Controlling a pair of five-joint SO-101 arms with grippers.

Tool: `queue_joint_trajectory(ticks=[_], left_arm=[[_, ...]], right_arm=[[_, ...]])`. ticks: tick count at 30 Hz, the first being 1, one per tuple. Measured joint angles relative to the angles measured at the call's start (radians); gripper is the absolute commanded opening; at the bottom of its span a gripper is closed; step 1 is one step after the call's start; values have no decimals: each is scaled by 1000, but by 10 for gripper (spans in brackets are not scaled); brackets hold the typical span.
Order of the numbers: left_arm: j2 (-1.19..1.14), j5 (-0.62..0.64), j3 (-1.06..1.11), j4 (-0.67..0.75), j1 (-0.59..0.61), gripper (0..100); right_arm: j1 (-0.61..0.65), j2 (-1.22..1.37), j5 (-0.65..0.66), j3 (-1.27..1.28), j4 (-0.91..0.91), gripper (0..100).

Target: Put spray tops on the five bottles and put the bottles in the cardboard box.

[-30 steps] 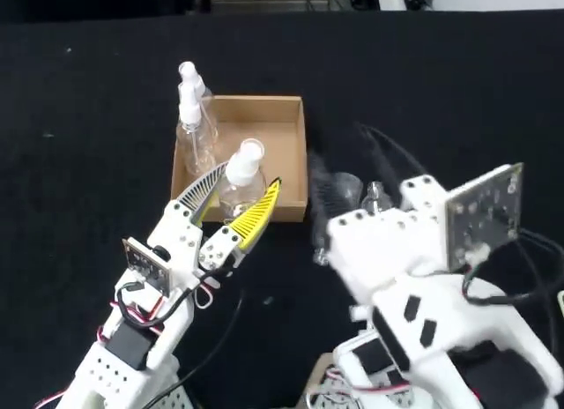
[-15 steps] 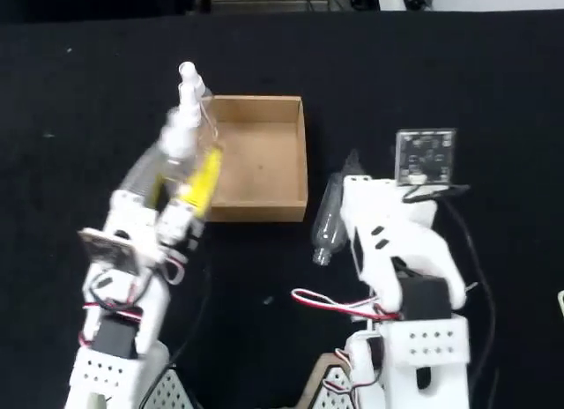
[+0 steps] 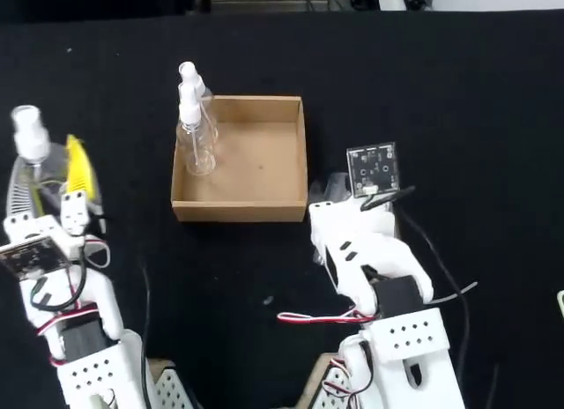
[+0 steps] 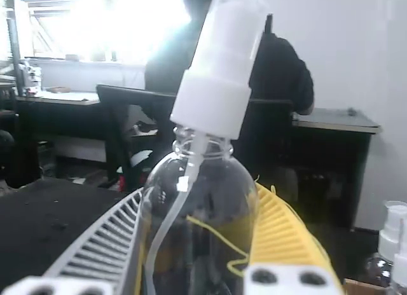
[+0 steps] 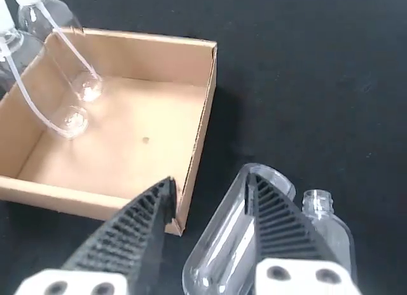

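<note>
My left gripper [image 3: 48, 169] is at the far left of the table, well away from the cardboard box [image 3: 264, 202], and is shut on a clear bottle [image 4: 197, 212] held upright. A white spray top [image 4: 219, 66] sits on that bottle's neck. Two bottles with spray tops [image 3: 194, 127] stand in the box's far left corner [image 5: 60, 66]. My right gripper [image 5: 210, 209] hangs partly open just right of the box. A clear bottle [image 5: 232, 244] lies on the cloth under its fingers. A second bottle without a top [image 5: 324, 219] lies beside it.
Black cloth covers the table [image 3: 458, 100]. The box floor [image 5: 127, 139] has free room at the middle and right. Loose wires [image 3: 326, 318] trail in front of the right arm's base.
The left arm has swung from the box's left edge out to the far left, carrying the bottle with it. The right arm has turned and settled over the bottles beside the box.
</note>
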State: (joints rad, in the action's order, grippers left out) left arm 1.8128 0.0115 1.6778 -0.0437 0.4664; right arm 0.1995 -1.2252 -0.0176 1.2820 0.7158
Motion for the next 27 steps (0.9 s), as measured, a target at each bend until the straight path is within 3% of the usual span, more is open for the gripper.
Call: queue_joint_trajectory(ticks=[7,16,27], left_arm=[[0,0,0,150,107,33],[-153,0,-163,130,120,30],[-848,0,-229,632,287,30]], right_arm=[[2,0,0,14,0,160],[2,0,0,14,0,160],[2,0,0,25,0,160]])
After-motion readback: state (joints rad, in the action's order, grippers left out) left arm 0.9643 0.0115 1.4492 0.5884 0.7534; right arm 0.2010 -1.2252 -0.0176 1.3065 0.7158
